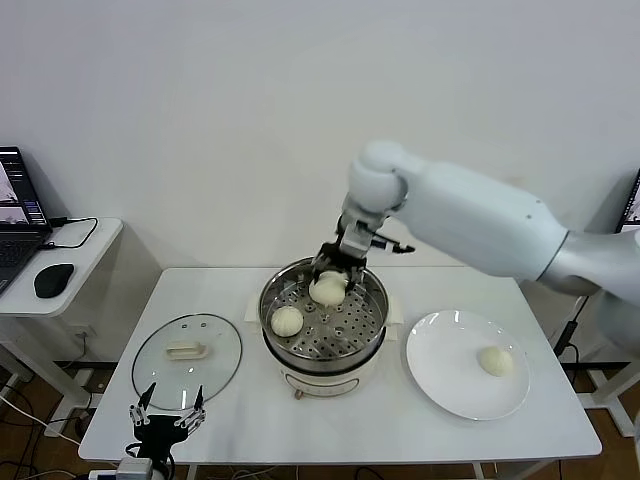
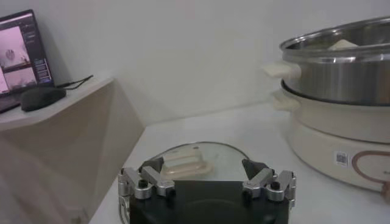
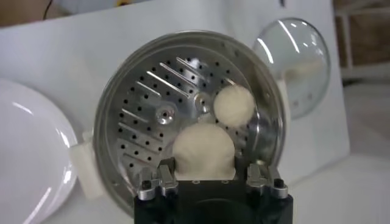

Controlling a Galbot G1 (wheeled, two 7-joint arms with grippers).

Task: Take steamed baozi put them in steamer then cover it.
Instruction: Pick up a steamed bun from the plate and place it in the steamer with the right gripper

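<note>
Cream-white smooth round baozi [image 1: 328,288] clamped in right gripper [image 1: 334,270] over shiny steel steamer [image 1: 372,335] w/ perforated tray, left gripper [image 1: 167,415] spread wide & empty

steamer [image 1: 323,325] uncovered; two baozi [image 1: 287,320] inside; one on plate [image 1: 466,385]

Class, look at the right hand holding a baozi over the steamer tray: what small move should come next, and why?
Probably lower a little and open the right hand. It is shut on a baozi already over the steamer tray, beside the bun resting there, so the free holes below look like a fair spot to release it.
</note>
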